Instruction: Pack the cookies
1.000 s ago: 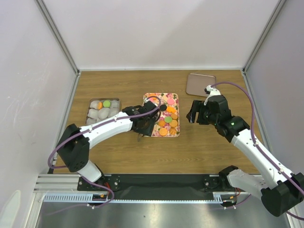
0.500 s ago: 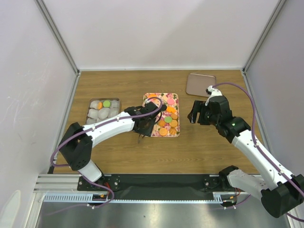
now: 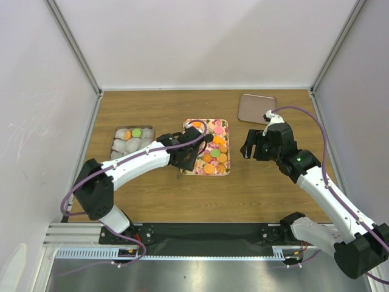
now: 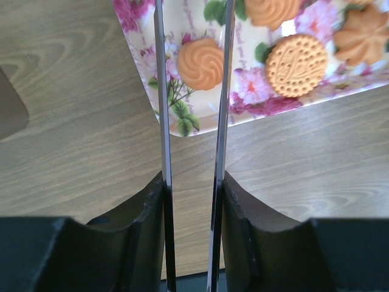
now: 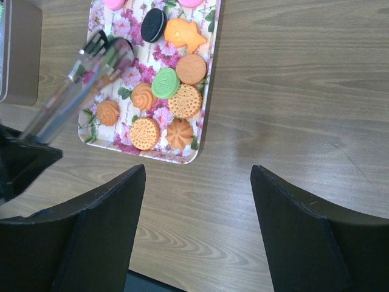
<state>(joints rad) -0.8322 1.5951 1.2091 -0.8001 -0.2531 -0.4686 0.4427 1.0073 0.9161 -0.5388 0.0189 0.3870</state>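
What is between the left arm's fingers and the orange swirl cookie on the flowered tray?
Nothing visible: the left fingers flank the round orange swirl cookie on the flowered tray, with only bare tray between.

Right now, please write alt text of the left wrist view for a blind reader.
The left gripper frames an orange swirl cookie at the corner of a flowered tray on a wooden table. More orange cookies lie to its right.

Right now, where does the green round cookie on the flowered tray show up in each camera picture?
Top external: green round cookie just right of centre, on the flowered tray.
Left wrist: not in it.
Right wrist: the cookie sits upper left of centre.
Shared landmark: the flowered tray, seen in all three views.
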